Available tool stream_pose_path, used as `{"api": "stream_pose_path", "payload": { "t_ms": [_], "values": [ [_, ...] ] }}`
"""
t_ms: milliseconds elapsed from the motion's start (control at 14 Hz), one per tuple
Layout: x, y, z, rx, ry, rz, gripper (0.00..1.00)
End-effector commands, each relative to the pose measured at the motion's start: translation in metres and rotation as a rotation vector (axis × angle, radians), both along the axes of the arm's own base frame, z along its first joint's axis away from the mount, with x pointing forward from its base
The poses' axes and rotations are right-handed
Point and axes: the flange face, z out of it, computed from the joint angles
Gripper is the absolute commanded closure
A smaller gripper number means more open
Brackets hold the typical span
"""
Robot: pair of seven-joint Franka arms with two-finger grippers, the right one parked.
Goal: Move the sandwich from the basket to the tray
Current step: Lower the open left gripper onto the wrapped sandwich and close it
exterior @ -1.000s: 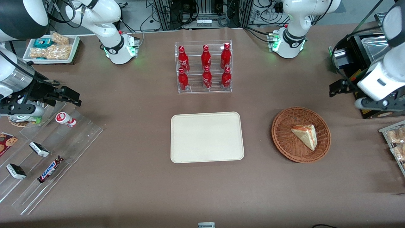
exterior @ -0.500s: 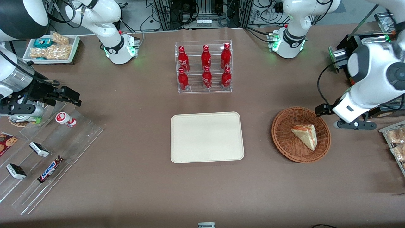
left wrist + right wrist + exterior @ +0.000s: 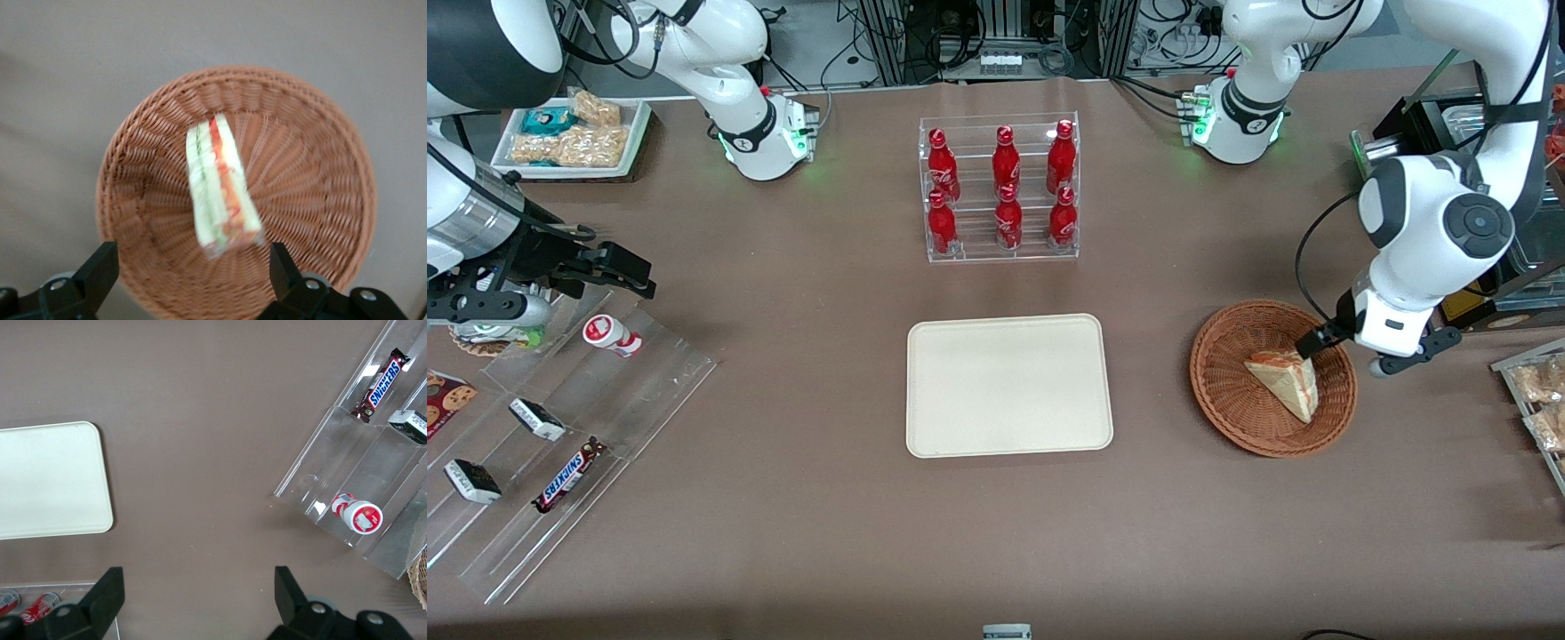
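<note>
Above the basket (image 3: pixel 1272 378), the gripper (image 3: pixel 190 277) is hanging wide open and empty over the soft, squashable sandwich (image 3: pixel 219 188), likely best pinched gently across its bread faces.

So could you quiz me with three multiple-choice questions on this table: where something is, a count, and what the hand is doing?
1. Where is the sandwich?
A. on the tray
B. in the basket
C. in the bottle rack

2. How many red bottles stand in the rack?
A. four
B. six
C. eight

3. What is the hand doing?
A. open above the basket
B. shut on the sandwich
C. resting on the tray

Answers:
1 B: the wedge lies in the wicker basket, while the tray holds nothing.
2 B: two rows of three.
3 A: the wrist view shows both fingers spread wide, the sandwich between and below them, untouched.
</note>
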Motion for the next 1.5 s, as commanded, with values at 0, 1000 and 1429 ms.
{"api": "stream_pose_path", "payload": {
  "t_ms": [0, 1000, 1429],
  "values": [
    [0.014, -0.016, -0.021, -0.022, -0.044, 0.214, 0.00],
    [0.056, -0.043, -0.001, 0.015, 0.139, 0.240, 1.00],
    [0.074, -0.207, 0.011, -0.021, 0.069, -0.073, 0.99]
  ]
}}
